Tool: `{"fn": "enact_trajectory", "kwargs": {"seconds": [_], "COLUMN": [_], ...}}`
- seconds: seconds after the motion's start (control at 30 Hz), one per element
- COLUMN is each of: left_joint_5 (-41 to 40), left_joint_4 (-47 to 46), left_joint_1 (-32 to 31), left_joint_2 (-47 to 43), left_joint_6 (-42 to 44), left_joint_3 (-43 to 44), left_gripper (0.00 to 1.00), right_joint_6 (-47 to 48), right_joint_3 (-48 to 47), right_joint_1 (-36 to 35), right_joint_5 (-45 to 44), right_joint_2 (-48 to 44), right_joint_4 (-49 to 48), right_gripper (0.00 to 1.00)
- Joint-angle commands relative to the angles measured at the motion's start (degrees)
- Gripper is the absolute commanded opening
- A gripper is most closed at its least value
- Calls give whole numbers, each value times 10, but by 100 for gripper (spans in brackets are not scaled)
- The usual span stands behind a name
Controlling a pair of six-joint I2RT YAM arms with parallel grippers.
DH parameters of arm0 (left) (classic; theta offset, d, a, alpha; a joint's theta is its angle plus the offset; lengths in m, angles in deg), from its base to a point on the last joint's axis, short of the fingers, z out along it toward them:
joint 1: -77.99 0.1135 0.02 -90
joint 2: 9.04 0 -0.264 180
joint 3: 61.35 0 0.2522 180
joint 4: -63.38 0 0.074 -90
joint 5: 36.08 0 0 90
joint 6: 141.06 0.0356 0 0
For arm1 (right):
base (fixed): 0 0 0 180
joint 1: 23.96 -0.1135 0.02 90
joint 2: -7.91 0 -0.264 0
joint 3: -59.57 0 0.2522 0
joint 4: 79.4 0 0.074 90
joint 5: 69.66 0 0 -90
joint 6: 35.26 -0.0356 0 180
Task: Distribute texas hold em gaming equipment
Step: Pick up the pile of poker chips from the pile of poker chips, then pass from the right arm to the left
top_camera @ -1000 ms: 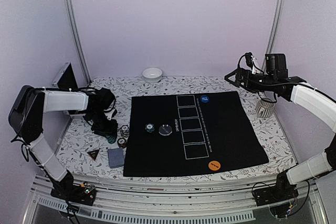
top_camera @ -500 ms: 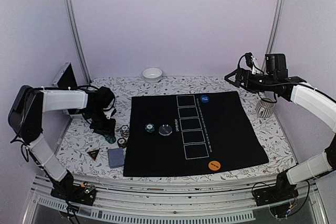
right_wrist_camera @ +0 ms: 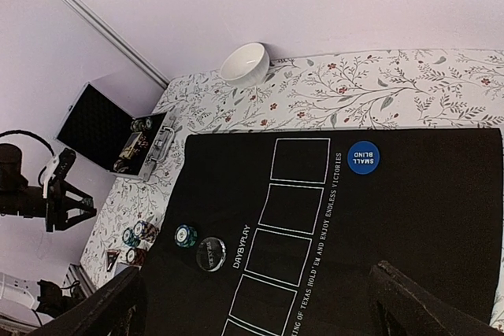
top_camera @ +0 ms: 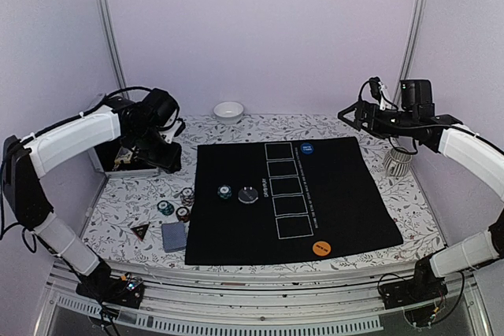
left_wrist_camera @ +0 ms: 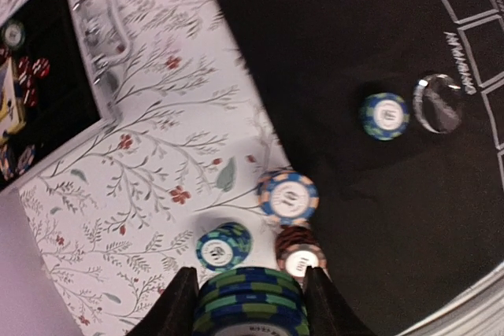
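Left jaws part-closed, clamped on stack of green-blue chips [left_wrist_camera: 249, 298], held in air above flowered surface [top_camera: 118, 202], near open case [top_camera: 118, 159]. Right jaws wide, holding nothing, raised over far right corner of black mat [top_camera: 346, 194]. Three stacks of chips [top_camera: 164, 207] on surface just beside mat's left edge. Triangle marker [top_camera: 140, 230] and cards [top_camera: 174, 235] nearer front. On mat: one stack of chips, clear disc [top_camera: 248, 194], blue disc [top_camera: 306, 148], orange disc [top_camera: 320, 247].
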Motion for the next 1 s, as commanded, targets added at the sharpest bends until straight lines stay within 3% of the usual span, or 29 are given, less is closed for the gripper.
{"fn": "enact_trajectory", "kwargs": {"seconds": [0.0,0.1,0.23,0.43,0.63,0.77,0.97], "left_joint_5": [14,22,20,31,50,52,43], "left_joint_4": [32,27,16,14,7,-3,-5], "left_joint_1": [-99,-158,-218,-280,-295,-296,-297], "left_joint_2": [12,40,80,113,112,109,108], "left_joint_6": [20,34,55,119,145,146,150], "left_joint_3": [58,84,120,161,156,161,159], "left_gripper": [0,0,0,0,0,0,0], "right_joint_6": [-14,-32,-94,-146,-248,-286,-416], "right_joint_3": [0,13,74,70,64,26,24], "right_joint_1": [2,2,-16,-144,-213,-257,-280], "right_joint_5": [20,48,115,142,233,258,299], "right_joint_2": [-20,-20,0,115,227,291,363], "right_joint_4": [1,-13,-93,-159,-332,-385,-579], "right_gripper": [99,100,90,74,59,58,56]}}
